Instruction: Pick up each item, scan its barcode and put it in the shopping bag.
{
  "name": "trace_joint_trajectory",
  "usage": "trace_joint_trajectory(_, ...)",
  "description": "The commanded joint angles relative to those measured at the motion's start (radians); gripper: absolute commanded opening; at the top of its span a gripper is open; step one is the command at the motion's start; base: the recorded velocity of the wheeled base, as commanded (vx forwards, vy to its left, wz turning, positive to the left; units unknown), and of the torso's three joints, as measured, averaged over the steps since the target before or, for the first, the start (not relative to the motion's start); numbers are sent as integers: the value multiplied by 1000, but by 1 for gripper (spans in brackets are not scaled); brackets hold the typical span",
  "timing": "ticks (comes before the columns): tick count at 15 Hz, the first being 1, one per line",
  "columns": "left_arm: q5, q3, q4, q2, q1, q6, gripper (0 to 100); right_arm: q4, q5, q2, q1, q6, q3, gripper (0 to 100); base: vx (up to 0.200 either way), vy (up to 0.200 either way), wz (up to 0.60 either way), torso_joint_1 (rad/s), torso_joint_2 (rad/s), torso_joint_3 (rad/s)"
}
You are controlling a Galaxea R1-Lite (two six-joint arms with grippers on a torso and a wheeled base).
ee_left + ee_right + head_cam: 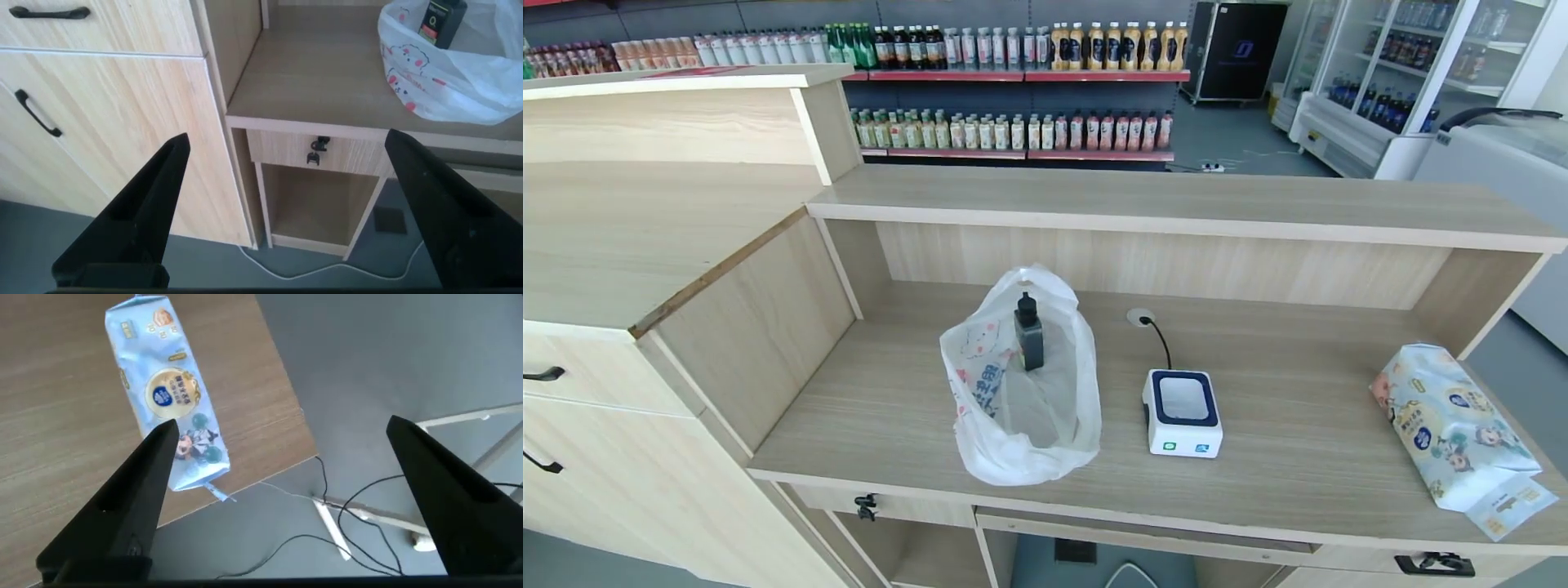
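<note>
Starting at the far left: a pale wood cabinet [605, 408] with black drawer handles stands against the counter [1258, 384]. The left gripper [288, 139] hangs high in front of it, off the counter's left front corner and above the grey floor. Its two dark fingers [139, 212] are spread wide with nothing between them. From that wrist, a small drawer with a key [315, 151] in its lock shows under the counter's edge.

On the counter top, the white shopping bag [980, 408] sits left of centre with its mouth gaping upward. A dark bottle [1029, 331] stands inside it, cap up, toward the bag's far side. Just beside the bag, and apart from it, is the scanner [1183, 411], a white block with a dark-framed window. Its black cable [1162, 339] runs back to a hole in the counter top.

At the right end, well apart from the scanner, a pack of tissues [1454, 425] with cartoon print lies flat, its near end reaching the counter's edge. The right gripper [282, 423] hovers over that right corner, partly above the floor where loose cables [359, 531] lie. Its fingers [122, 506] are also wide apart and hold nothing, and both of them are well above the pack's level. Neither touches the pack.
</note>
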Motion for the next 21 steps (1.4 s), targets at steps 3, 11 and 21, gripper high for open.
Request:
trace_joint_trajectory(3,1,0,0,0,1,0,100,-61,183,183,-99,-7,10,100,0,0,0,0,0,0)
trace_joint_trajectory(11,1,0,0,0,1,0,100,-68,351,356,-142,-110,-36,100,0,0,0,0,0,0)
trace_joint_trajectory(21,-1,0,0,0,1,0,100,-138,448,476,-30,-150,-51,100,0,0,0,0,0,0)
